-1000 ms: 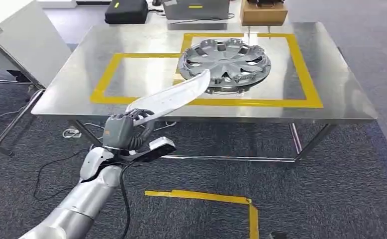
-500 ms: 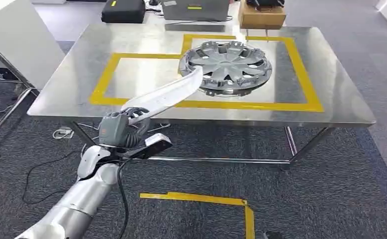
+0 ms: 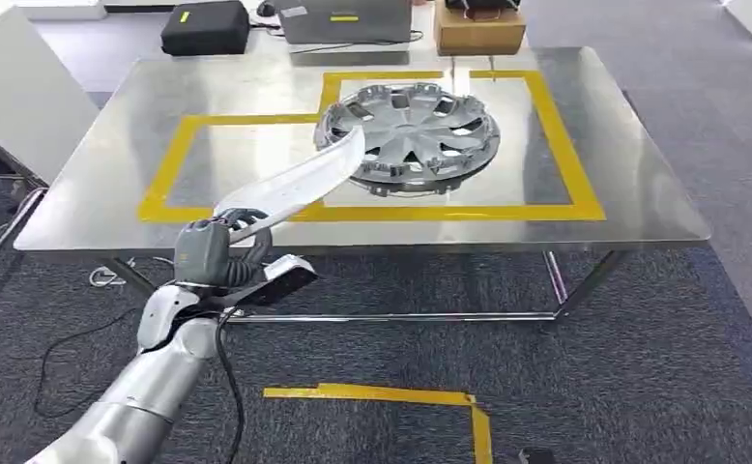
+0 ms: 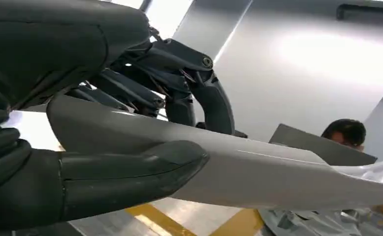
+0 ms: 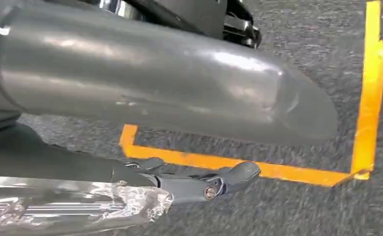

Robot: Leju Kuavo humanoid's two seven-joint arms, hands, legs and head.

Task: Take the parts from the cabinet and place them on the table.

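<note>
Left arm [image 3: 150, 387] reaches forward and up from lower left in head view, wrist just short of steel table [image 3: 643, 184] near edge. Left hand [image 3: 219, 249] grips butt end of long curved silver trim part [image 3: 300, 184]; thumb under, fingers [image 4: 199, 93] wrapped over top. Part slants up and right across yellow tape outline [image 3: 174, 164], far tip over rim of silver hubcap [image 3: 413, 135] lying on table. Right hand [image 5: 194, 184] hangs over carpet [image 5: 303, 206] by yellow floor tape [image 5: 367, 98]; it looks open and empty.

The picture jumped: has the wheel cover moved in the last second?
No. The wheel cover still sits over the same inner corner of the yellow tape; the camera shifted, not the cover.
</note>
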